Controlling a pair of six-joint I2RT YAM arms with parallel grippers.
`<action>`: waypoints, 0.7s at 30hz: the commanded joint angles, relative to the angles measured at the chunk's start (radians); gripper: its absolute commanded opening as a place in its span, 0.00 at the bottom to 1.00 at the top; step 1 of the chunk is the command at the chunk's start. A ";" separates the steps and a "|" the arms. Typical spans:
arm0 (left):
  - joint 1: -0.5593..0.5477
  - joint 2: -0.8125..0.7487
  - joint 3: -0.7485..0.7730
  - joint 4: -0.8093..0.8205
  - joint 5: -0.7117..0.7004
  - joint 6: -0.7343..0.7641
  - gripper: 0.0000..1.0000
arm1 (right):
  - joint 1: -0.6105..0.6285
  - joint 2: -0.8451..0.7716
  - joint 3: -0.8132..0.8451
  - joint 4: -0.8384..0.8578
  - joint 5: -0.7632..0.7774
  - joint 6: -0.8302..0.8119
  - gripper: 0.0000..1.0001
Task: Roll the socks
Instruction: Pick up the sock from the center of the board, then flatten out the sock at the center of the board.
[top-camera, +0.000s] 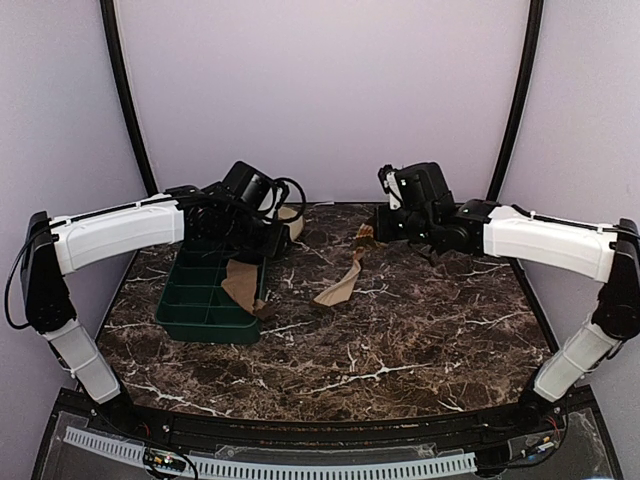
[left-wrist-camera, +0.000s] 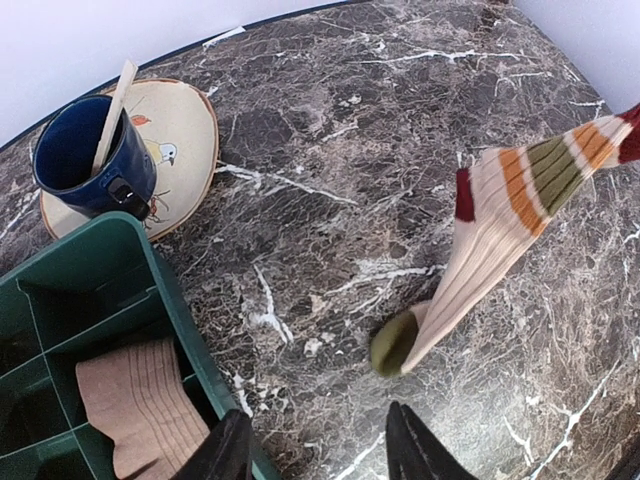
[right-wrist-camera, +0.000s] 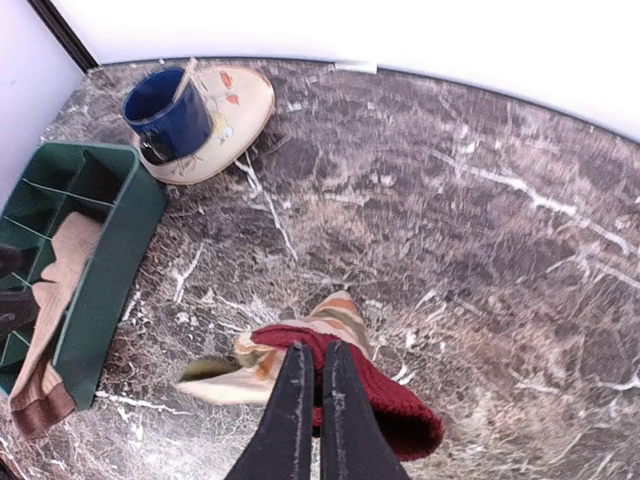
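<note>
One tan sock (top-camera: 345, 280) with orange and olive stripes hangs slanted over the marble, its olive toe (left-wrist-camera: 395, 345) touching the table. My right gripper (right-wrist-camera: 312, 350) is shut on this sock's dark red cuff (right-wrist-camera: 390, 395) and holds that end up. The other tan sock (left-wrist-camera: 140, 400) lies in the green tray (left-wrist-camera: 150, 270), draped over its near rim (top-camera: 240, 282). My left gripper (left-wrist-camera: 320, 445) stands open over the tray's right edge, with nothing between its fingers, a short way from the hanging sock's toe.
A beige saucer (left-wrist-camera: 185, 130) with a blue cup (left-wrist-camera: 85, 155) and a wooden stick sits at the back left, behind the divided green tray (top-camera: 195, 310). Dark marble tabletop (top-camera: 400, 340) spreads to the front and right.
</note>
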 joint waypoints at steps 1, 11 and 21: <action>-0.002 -0.030 0.009 -0.010 -0.053 -0.005 0.48 | 0.006 -0.070 0.025 0.020 0.050 -0.087 0.00; -0.002 -0.006 0.022 -0.011 -0.070 -0.026 0.48 | 0.007 0.069 0.266 -0.048 0.149 -0.256 0.00; 0.018 -0.025 0.020 -0.030 -0.081 -0.032 0.48 | -0.013 0.283 0.616 -0.097 0.212 -0.427 0.00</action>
